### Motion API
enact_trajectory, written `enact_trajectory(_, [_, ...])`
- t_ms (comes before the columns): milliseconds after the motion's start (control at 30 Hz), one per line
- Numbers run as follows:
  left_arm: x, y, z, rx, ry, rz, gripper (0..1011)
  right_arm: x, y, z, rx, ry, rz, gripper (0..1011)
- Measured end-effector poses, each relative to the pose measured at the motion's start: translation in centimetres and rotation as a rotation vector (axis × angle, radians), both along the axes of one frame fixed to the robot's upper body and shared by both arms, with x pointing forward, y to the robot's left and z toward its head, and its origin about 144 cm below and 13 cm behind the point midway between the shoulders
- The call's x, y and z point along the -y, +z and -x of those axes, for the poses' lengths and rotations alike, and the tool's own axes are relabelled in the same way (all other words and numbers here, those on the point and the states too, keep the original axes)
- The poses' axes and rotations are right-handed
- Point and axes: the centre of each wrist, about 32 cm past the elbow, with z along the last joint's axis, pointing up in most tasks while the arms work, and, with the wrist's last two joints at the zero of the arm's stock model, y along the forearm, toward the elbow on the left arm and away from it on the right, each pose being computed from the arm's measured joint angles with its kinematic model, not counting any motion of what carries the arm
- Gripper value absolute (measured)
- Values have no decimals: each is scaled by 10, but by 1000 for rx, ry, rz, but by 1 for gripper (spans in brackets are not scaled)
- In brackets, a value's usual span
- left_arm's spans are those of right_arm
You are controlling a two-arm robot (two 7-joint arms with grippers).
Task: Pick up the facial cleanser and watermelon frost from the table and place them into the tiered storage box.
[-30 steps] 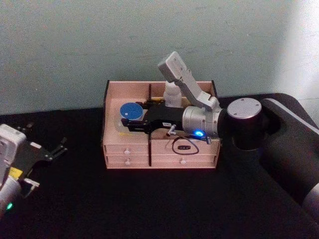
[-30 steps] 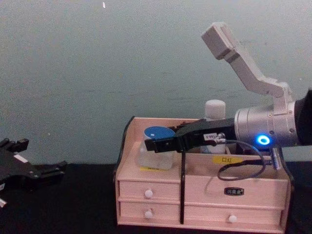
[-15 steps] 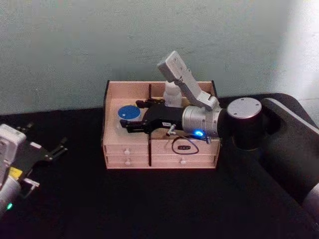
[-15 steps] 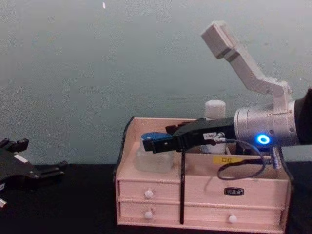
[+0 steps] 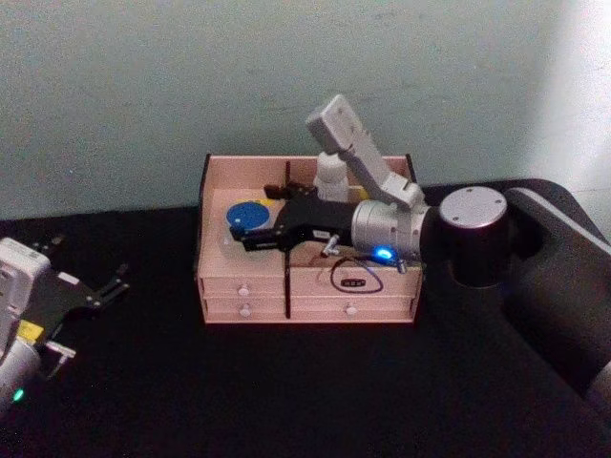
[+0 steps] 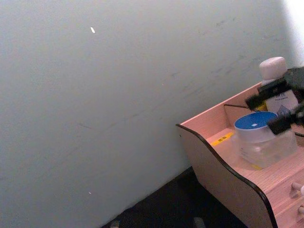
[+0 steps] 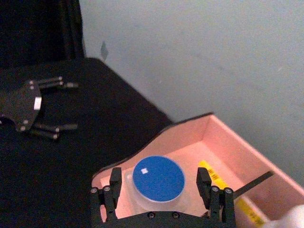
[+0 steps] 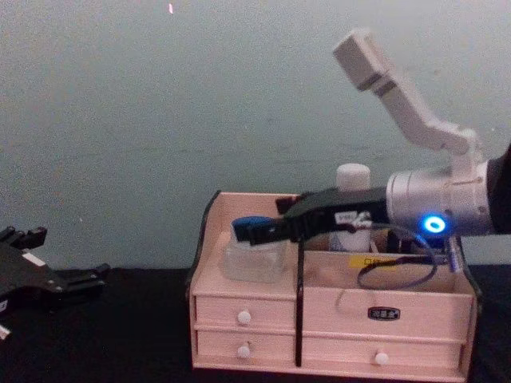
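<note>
The watermelon frost [image 5: 246,218], a clear jar with a blue lid [image 7: 158,178], stands on the floor of the left compartment of the tiered storage box [image 5: 305,296]. My right gripper [image 7: 161,190] is open around the jar at lid height, with a small gap on each side. In the chest view the right gripper [image 8: 257,231] reaches in from the right over the box [image 8: 335,311]. The facial cleanser [image 8: 352,177], a white bottle with a rounded cap, stands upright in the back right compartment behind the right arm. My left gripper [image 5: 86,260] is parked open above the table at far left.
The pink box sits mid-table against a pale wall, drawers shut, with a dark divider [image 8: 299,303] between its halves. A black cable [image 5: 351,277] from the right wrist hangs over the box's front. Black tabletop [image 5: 286,391] surrounds the box.
The right gripper lowered the jar from a tilted, lifted pose onto the compartment floor and opened its fingers. The left arm stayed parked.
</note>
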Motion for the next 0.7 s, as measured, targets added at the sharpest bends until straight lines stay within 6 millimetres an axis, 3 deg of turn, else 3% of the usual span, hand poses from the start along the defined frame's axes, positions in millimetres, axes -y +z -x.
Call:
enact_trajectory(167, [0, 0, 0, 0, 0, 0, 1001, 7, 7, 10, 47, -5, -31, 1002])
enact_trajectory(400, [0, 0, 0, 0, 0, 0, 1001, 27, 17, 37, 88, 21, -79, 1002])
enact_trajectory(700, [0, 0, 0, 0, 0, 0, 1001, 74, 12, 94, 60, 79, -114, 1003])
